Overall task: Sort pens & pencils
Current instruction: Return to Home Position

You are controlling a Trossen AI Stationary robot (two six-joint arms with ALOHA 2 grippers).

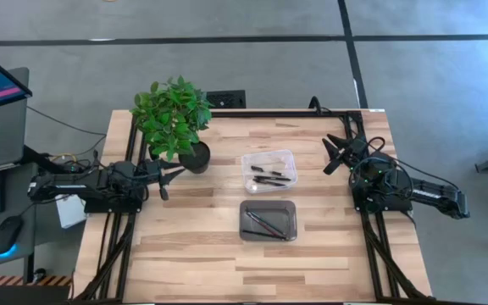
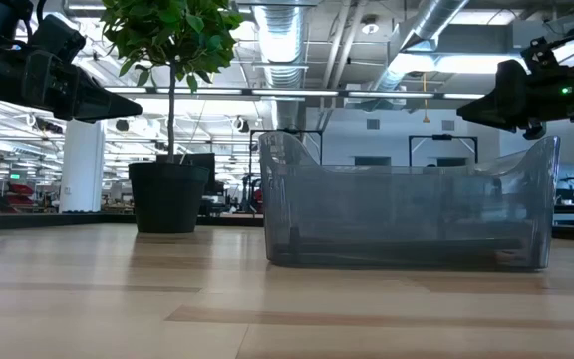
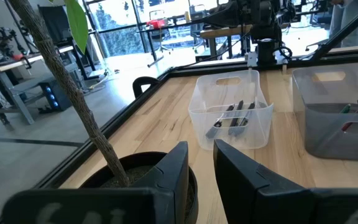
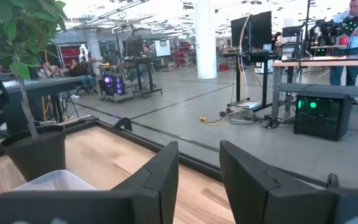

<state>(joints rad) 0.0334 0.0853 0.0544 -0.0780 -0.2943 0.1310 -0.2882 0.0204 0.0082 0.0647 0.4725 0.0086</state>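
Short black pens [image 1: 271, 175] lie on the floor of a clear bin [image 1: 246, 161] at the table's middle, also seen in the left wrist view as pens [image 3: 234, 116] in the clear bin [image 3: 229, 87]. Thin reddish and dark pencils [image 1: 265, 224] lie in a grey bin [image 1: 245, 222] nearer the front edge. My left gripper [image 1: 172, 176] hovers open at the table's left side, beside a plant pot, and its fingers [image 3: 173, 177] show with nothing between them. My right gripper [image 1: 337, 157] hovers open at the far right, also empty [image 4: 199, 177].
A potted plant [image 1: 174, 114] stands at the far left, its black pot [image 1: 196, 157] just ahead of my left gripper. The grey bin [image 2: 407, 214] fills the low view's middle. Bare wood lies along the near edge. A black frame [image 1: 312, 112] rims the table.
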